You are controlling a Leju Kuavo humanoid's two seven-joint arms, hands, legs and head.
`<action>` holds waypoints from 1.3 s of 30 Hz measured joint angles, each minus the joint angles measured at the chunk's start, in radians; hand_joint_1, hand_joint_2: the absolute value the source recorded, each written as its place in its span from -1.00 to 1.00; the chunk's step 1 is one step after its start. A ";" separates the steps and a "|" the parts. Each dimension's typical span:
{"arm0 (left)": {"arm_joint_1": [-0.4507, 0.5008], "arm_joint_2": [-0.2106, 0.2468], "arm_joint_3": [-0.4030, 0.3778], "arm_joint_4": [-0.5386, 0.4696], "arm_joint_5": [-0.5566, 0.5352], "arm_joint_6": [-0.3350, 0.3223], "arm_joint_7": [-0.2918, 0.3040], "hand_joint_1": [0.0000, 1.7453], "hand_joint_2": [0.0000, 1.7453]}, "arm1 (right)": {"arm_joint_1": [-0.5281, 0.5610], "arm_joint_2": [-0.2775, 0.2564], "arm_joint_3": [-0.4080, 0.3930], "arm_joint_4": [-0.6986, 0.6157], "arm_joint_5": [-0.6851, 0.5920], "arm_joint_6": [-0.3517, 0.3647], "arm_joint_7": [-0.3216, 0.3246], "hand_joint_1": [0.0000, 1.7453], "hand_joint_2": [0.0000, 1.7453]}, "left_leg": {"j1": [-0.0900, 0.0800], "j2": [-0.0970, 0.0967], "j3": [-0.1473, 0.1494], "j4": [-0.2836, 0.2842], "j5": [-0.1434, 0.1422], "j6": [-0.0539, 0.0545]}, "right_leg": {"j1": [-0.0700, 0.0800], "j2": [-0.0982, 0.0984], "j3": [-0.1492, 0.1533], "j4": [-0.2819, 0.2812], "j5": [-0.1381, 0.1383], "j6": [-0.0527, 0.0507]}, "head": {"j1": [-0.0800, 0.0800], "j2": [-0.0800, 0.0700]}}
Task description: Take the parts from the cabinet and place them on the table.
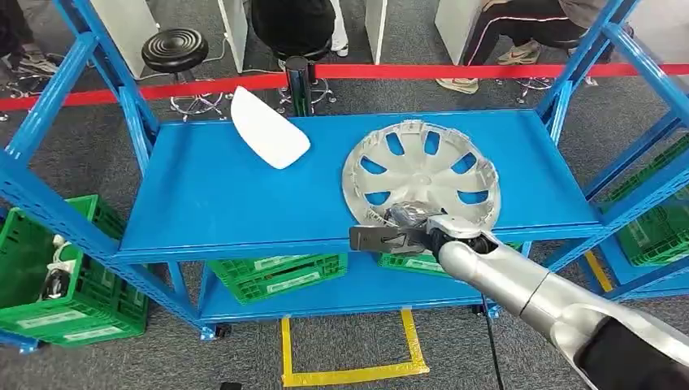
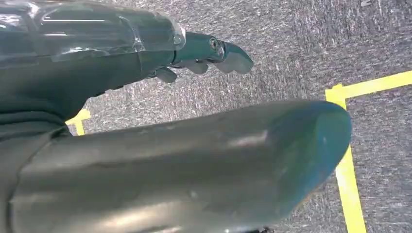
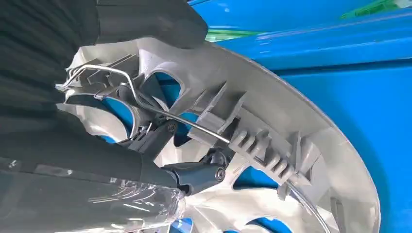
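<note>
A silver hubcap [image 1: 422, 180] lies hollow side up on the blue shelf [image 1: 211, 203], right of centre in the head view, its near rim at the shelf's front edge. The right hand [image 1: 406, 229] comes in from the lower right and sits on that near rim; in the right wrist view its dark fingers [image 3: 194, 175] reach in among the hubcap's [image 3: 272, 121] ribs and wire ring while the thumb lies over the rim, so it grips the hubcap. A white curved part [image 1: 268, 127] rests toward the shelf's upper left, well apart from the hubcap. The left hand [image 2: 204, 51] hangs over grey floor with yellow tape [image 2: 351, 160], fingers apart and holding nothing. Green crates [image 1: 276, 274] with white labels stand on the lower shelf; the print on them is too small to read. A red barrier tape [image 1: 487, 71] crosses the top of the frame, with a black stool [image 1: 175, 50] behind it.
</note>
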 joint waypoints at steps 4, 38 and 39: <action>0.003 0.000 0.001 0.000 0.013 0.003 -0.014 -1.00 -1.00 | 0.027 0.001 -0.024 -0.016 -0.082 -0.205 -0.108 1.00 1.00 | 0.000 0.000 -0.001 0.000 0.000 0.000 | 0.000 0.000 0.000 0.000 0.000 0.000 | 0.000 0.000; 0.025 0.002 0.025 0.000 0.053 0.002 -0.087 -1.00 -1.00 | 0.412 -0.021 -0.533 -0.629 -0.154 -0.672 -0.342 1.00 1.00 | -0.001 -0.016 -0.002 0.000 0.000 0.000 | 0.000 -0.011 0.000 -0.001 -0.004 0.001 | 0.001 0.000; 0.025 0.002 0.026 0.000 0.054 0.002 -0.087 -1.00 -1.00 | 0.412 -0.029 -0.532 -0.638 -0.117 -0.648 -0.305 1.00 1.00 | -0.001 -0.016 -0.002 0.000 0.000 0.000 | 0.000 -0.011 0.000 -0.001 -0.004 0.001 | 0.001 0.000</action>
